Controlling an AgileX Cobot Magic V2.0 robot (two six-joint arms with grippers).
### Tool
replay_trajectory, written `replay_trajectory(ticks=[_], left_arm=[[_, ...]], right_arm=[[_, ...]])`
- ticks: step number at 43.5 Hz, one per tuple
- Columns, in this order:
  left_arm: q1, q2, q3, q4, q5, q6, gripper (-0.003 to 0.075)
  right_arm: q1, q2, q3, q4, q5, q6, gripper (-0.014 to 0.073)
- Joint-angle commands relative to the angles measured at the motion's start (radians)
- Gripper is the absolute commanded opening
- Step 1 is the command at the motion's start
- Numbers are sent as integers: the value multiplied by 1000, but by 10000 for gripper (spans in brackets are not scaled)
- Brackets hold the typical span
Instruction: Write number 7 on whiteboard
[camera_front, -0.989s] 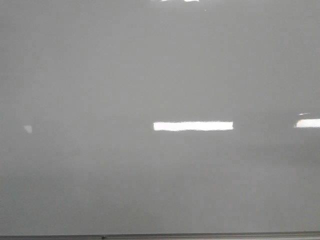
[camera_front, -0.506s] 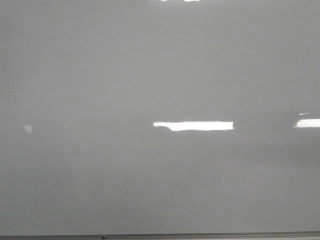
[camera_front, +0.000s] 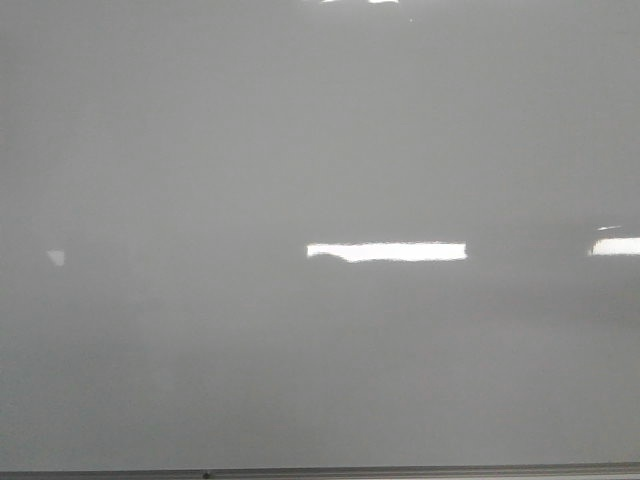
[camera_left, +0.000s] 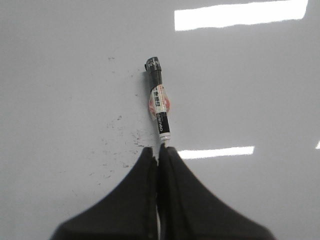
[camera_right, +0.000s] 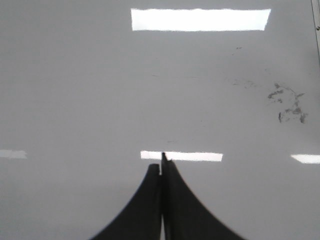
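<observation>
Ahead of left pincer: left pincer (camera_left: 160, 150) has its black fingers pressed together, empty; a black marker pen with a white-and-red label (camera_left: 159, 102) lies just beyond the tips on the glossy pale grey whiteboard (camera_front: 200, 150).
Right pincer: right pincer (camera_right: 161, 161) is pressed together, empty; faint dark smudges (camera_right: 289, 105) lie well off to one side.
Number 7: no drawn stroke can be made out.
Front view: neither arm shows.

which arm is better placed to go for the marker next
Left. In the left wrist view the marker lies on the whiteboard just ahead of the left gripper, whose jaws look closed. The right gripper, also closed, shows only bare board and faint smudges ahead.
</observation>
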Motion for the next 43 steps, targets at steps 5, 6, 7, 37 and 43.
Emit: replay_trajectory(ticks=[5,6,7,37,43], left_arm=[[0,-9,-118,-50,-74,-8,-21],[0,-7,-141,-50,-67,-8,-21],[0,-7,-166,-50,-53,-8,-21],[0,412,-739,-51,476,-8,-21],[0,463,-721,-52,505,-8,-21]], right_arm=[[0,-18,-131,0,-15,2,-118],[0,-18,-145,0,2,2,-118],[0,-18,-165,0,20,2,-118],[0,371,-707,0,558,2,-118],[0,433,-706,0,562,2,-118]])
